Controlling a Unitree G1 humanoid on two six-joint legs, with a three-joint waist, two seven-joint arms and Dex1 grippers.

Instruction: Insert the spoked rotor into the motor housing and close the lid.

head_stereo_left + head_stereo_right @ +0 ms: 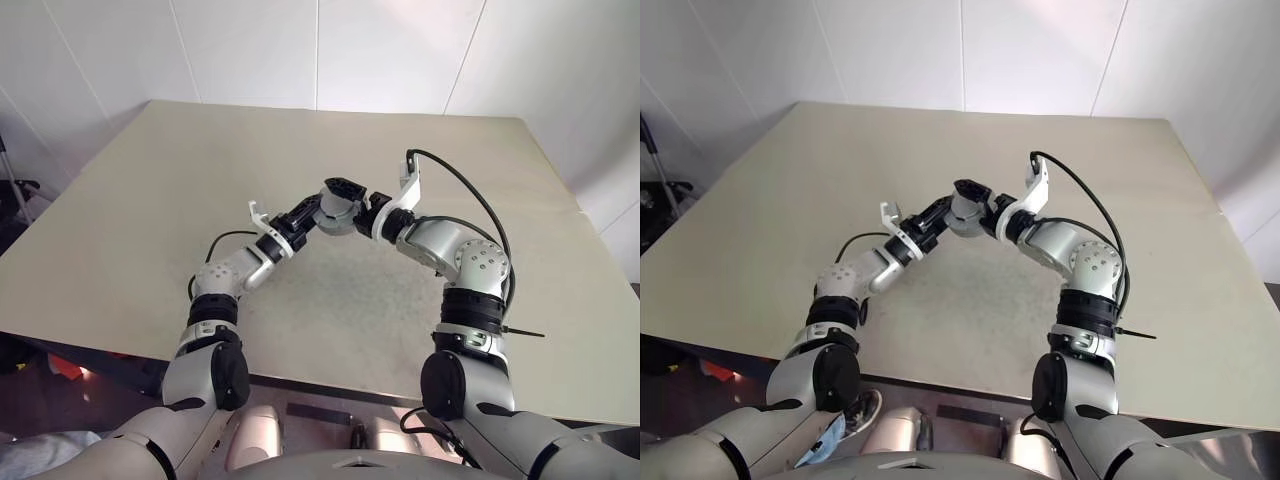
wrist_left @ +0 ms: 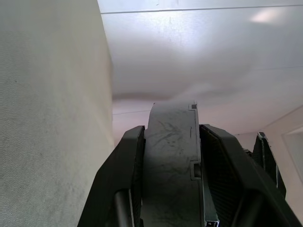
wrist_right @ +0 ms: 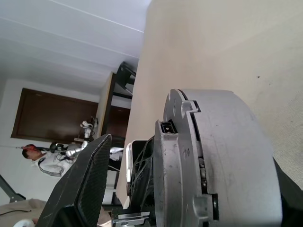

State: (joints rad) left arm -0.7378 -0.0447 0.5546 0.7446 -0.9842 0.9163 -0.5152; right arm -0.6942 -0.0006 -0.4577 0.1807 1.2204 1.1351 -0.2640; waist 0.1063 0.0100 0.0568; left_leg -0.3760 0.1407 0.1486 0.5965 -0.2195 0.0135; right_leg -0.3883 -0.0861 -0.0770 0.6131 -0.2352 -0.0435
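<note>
Motor housing (image 1: 338, 212) — frame centre, above the table (image 1: 150, 200); clamped by left gripper (image 1: 318, 212); right gripper (image 1: 368, 212) spread wide beside it.

table (image 1: 150, 200): beige, broad | walls (image 1: 250, 50): white panels | dark doorway (image 3: 52, 118) in background

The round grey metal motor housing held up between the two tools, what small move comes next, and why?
Probably draw the right tool back: its fingers stand apart around the round grey metal motor housing, lid seemingly on, while the left tool clamps it above the table.
</note>
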